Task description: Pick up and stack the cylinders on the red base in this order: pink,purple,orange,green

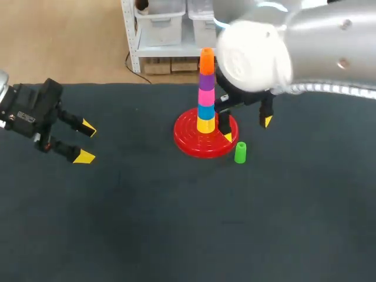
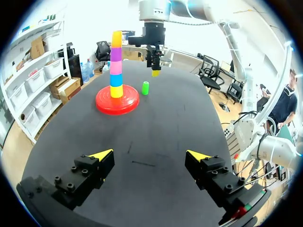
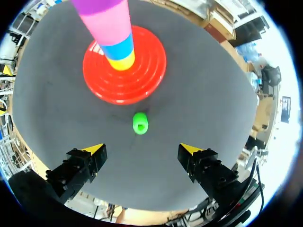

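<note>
While small green plastic cylinder (image 3: 140,123) sits on dark bench (image 3: 213,94) beside round red base (image 3: 147,80), right pincer (image 3: 142,150) hangs above it, fingers apart, cylinder just ahead of gap. Left pincer (image 1: 86,142) apart, well away.

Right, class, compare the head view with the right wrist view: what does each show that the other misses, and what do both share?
Head view only: the orange piece topping the tower. Right wrist view only: a top-down look at the green cylinder, ahead of the open right gripper. Both: the red base, the green cylinder beside it, the tower's lower pieces.
</note>
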Controlling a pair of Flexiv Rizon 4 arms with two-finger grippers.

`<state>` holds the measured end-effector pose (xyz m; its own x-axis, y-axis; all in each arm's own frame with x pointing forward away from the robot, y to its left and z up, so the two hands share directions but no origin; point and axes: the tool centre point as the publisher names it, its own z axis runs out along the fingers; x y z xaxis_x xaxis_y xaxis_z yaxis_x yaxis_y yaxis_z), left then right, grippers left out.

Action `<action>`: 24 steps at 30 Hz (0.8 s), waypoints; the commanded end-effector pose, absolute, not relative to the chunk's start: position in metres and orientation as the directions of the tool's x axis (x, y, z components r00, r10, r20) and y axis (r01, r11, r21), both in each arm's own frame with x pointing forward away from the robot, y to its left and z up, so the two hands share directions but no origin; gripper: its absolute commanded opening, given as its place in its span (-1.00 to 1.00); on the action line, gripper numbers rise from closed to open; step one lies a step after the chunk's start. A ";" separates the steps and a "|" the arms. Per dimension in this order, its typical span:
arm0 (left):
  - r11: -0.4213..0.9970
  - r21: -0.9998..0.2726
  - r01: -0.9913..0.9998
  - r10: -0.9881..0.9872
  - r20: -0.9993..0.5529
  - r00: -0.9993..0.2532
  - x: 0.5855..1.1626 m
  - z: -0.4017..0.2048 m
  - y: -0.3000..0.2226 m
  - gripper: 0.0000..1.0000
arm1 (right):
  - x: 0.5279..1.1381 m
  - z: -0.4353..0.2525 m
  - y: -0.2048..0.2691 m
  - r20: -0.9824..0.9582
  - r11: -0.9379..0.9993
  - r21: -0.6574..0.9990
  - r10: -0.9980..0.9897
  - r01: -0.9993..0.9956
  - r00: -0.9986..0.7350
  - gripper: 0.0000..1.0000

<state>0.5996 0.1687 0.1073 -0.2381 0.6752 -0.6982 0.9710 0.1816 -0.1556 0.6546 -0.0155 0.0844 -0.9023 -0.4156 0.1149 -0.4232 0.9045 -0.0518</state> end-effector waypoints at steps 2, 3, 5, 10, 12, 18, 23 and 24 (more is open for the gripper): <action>0.180 -0.153 0.972 0.674 -0.701 -0.235 0.599 0.106 0.170 1.00 | 0.659 0.076 -0.016 -0.619 0.892 -0.044 -0.378 -0.450 -0.688 1.00; 0.180 -0.153 0.972 0.674 -0.701 -0.235 0.599 0.106 0.170 1.00 | 0.660 0.076 -0.014 -0.623 0.888 -0.036 -0.378 -0.458 -0.684 1.00; 0.180 -0.153 0.972 0.674 -0.701 -0.235 0.599 0.106 0.170 1.00 | 0.662 0.073 -0.011 -0.609 0.874 -0.029 -0.400 -0.484 -0.685 1.00; 0.180 -0.153 0.972 0.674 -0.701 -0.235 0.599 0.106 0.170 1.00 | 0.665 0.072 -0.005 -0.606 0.862 -0.008 -0.408 -0.508 -0.683 1.00; 0.180 -0.153 0.972 0.674 -0.701 -0.235 0.599 0.106 0.170 1.00 | 0.665 0.072 -0.005 -0.606 0.862 -0.008 -0.408 -0.508 -0.683 1.00; 0.180 -0.153 0.972 0.674 -0.701 -0.235 0.599 0.106 0.170 1.00 | 0.665 0.072 -0.005 -0.606 0.862 -0.008 -0.408 -0.508 -0.683 1.00; 0.180 -0.153 0.972 0.674 -0.701 -0.235 0.599 0.106 0.170 1.00 | 0.665 0.072 -0.005 -0.606 0.862 -0.008 -0.408 -0.508 -0.683 1.00; 0.180 -0.153 0.972 0.674 -0.701 -0.235 0.599 0.106 0.170 1.00 | 0.667 0.067 -0.002 -0.582 0.853 -0.038 -0.443 -0.521 -0.682 1.00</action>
